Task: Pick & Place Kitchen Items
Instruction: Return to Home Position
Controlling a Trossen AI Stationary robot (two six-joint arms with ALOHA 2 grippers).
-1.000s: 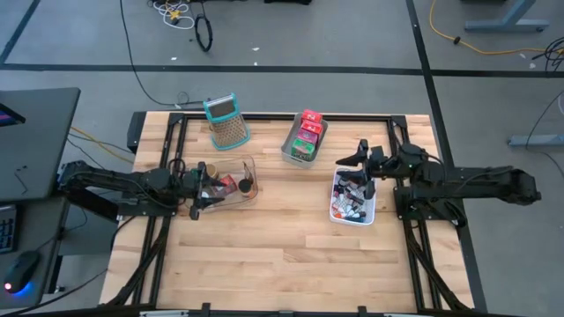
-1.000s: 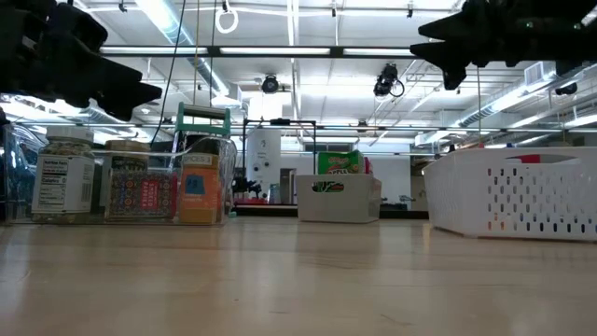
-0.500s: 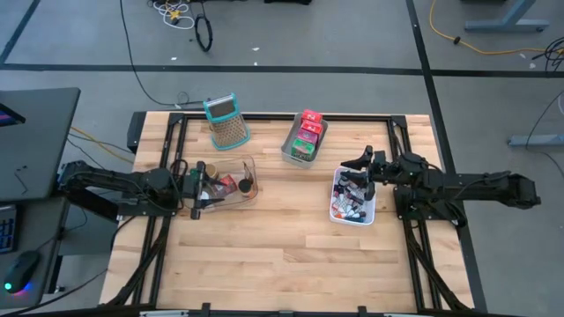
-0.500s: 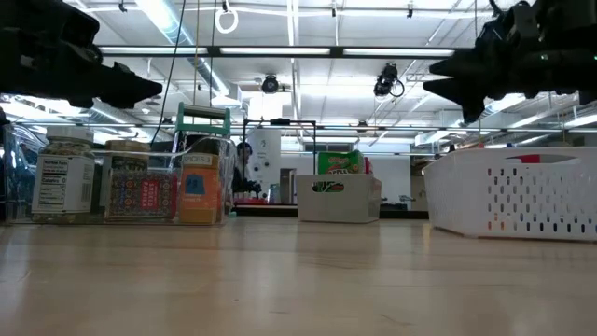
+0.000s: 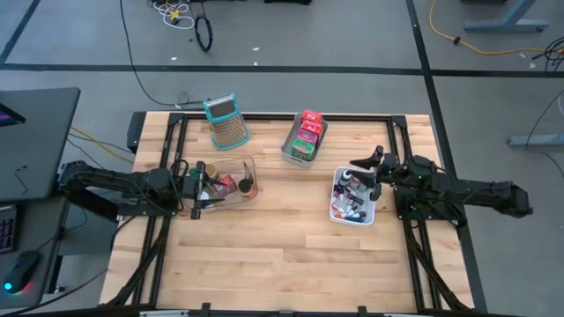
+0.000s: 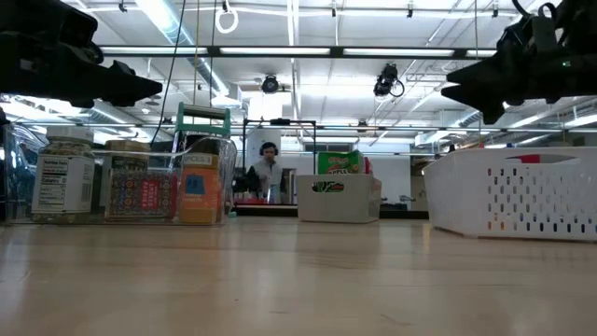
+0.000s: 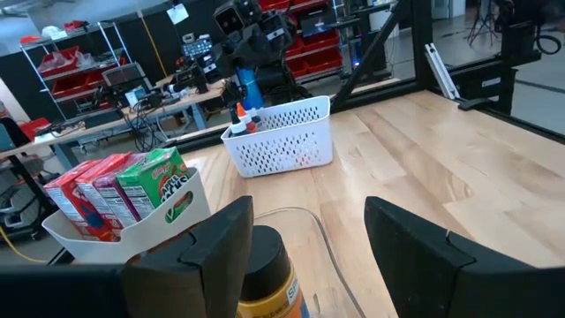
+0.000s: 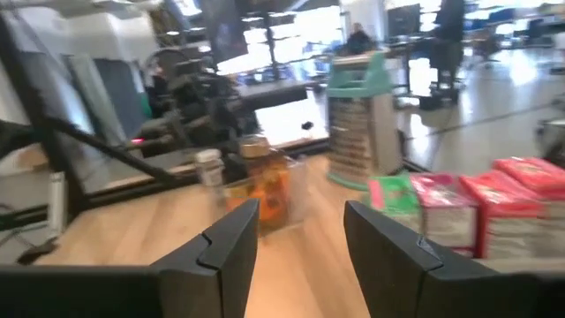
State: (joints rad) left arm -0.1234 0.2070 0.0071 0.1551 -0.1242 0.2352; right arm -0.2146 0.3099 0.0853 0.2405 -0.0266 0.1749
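Pulled back toward the table's right edge since a second ago, the right arm lies stretched out low and nearly level, its right gripper (image 5: 363, 174) now over the far right corner of the white bin (image 5: 332, 199) rather than past the bin's far left corner. Its fingers stand well apart with nothing between them. The small food colouring bottles (image 5: 351, 204) sit crowded inside that bin on the wooden table (image 5: 282, 255).

Across the table, the left arm has not shifted: it reaches in level from the left side, with the left gripper (image 5: 196, 187) poised over the left end of the clear bin (image 5: 238, 161). Its fingers are likewise spread wide and hold nothing. Short spice jars (image 6: 140, 187) stand upright in a row inside the clear bin.

Farther back, a grey tray (image 5: 288, 151) holds red, pink and green packets (image 5: 307, 132) on edge, and the teal-handled grater (image 5: 227, 121) stands near the far left corner.

Beyond the table, a person (image 6: 268, 173) wearing a headset has come into sight in the room, seen in the low view.
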